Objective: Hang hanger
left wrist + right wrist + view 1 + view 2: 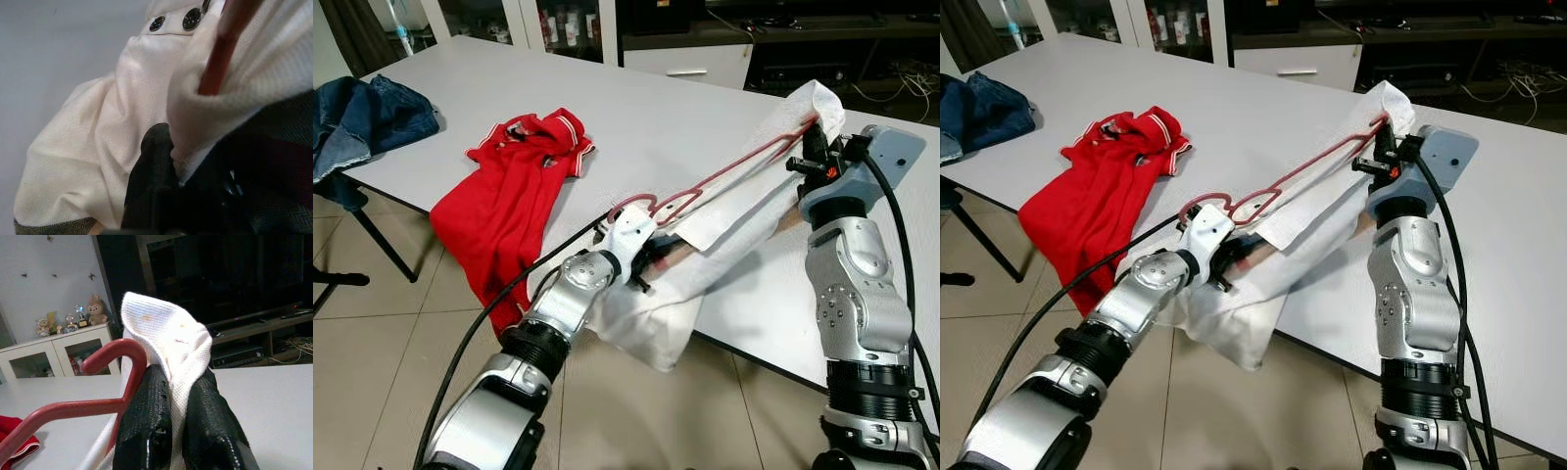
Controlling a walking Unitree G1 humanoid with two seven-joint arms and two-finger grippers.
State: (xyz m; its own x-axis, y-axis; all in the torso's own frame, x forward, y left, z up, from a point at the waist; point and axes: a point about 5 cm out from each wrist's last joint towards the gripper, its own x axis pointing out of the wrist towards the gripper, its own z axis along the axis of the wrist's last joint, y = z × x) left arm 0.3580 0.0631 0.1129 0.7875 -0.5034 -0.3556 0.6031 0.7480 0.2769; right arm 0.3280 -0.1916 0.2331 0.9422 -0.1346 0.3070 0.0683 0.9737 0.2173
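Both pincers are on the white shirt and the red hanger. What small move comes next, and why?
Probably lift both arms together. The right pincer pinches the white shirt beside the red hanger, the left pincer grips the shirt's other end, and much of the shirt still lies on the table.

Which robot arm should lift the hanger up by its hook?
Probably the left. The right gripper pinches the white shirt right beside the red hanger's shoulder end. The left gripper is tucked in shirt folds by the hanger's hook.
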